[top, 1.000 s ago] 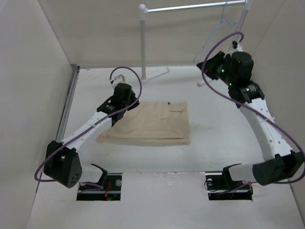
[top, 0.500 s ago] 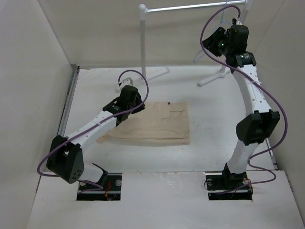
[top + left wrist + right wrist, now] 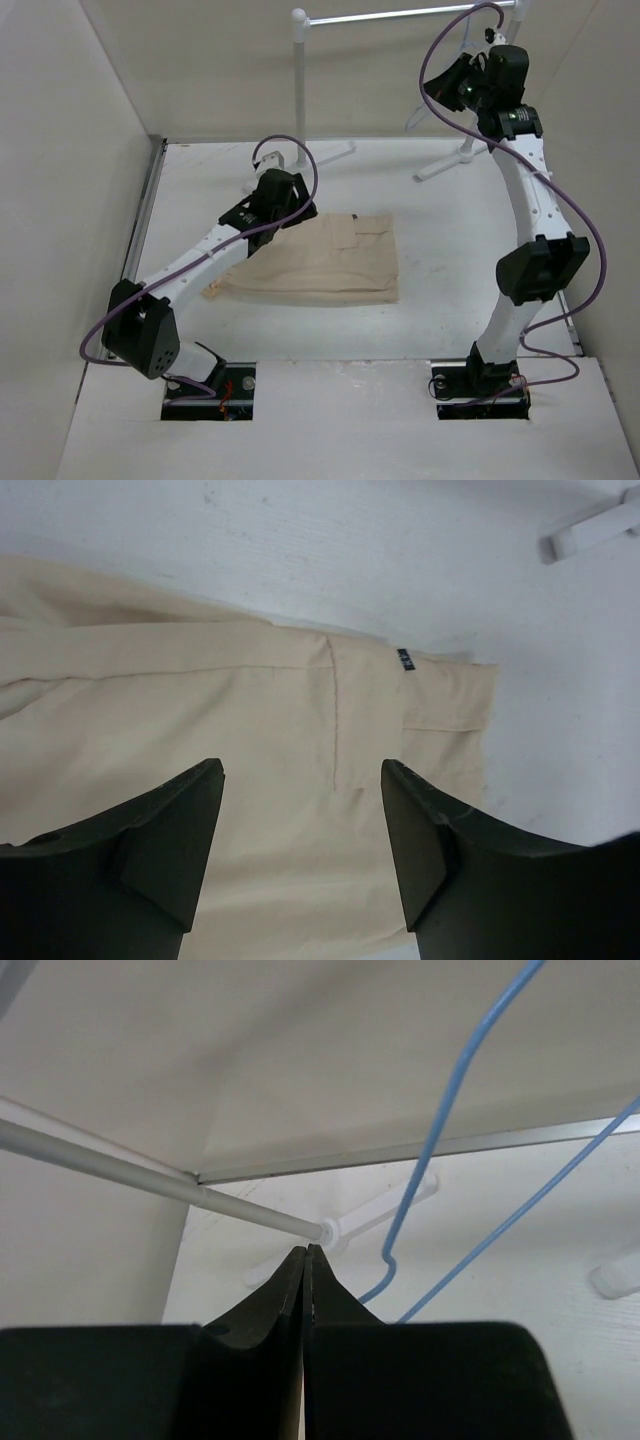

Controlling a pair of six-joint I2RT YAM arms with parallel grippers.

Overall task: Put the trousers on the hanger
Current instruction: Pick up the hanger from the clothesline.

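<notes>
As far as the three views allow, the inventory is one table, one rack, two arms, one garment, one hanger and two grippers.

1. Table [image 3: 450,290]: one white surface, walled on three sides.
2. Rack [image 3: 299,90]: one white tube frame at the far edge. It has two uprights, one top rail, and feet resting on the table.
3. Arms: two. The left arm [image 3: 190,265] reaches low across the table. The right arm [image 3: 530,200] stands raised towards the rail.
4. Trousers [image 3: 330,262]: one beige pair, folded flat and lying on the table near its middle, well apart from the hanger. One stitched pocket and one small dark label [image 3: 404,658] show in the left wrist view.
5. Hanger [image 3: 520,1210]: one thin pale blue wire hanger, up at the right end of the rack by the rail. Whether its hook bears on the rail cannot be told.
6. Left gripper [image 3: 300,780]: jaws parted with a clear gap, poised over the trousers near the pocket seam, holding nothing. Contact with the cloth cannot be confirmed.
7. Right gripper [image 3: 305,1250]: fingers pressed fully together with nothing between them. The hanger wire passes just to their right, beyond the tips.
</notes>
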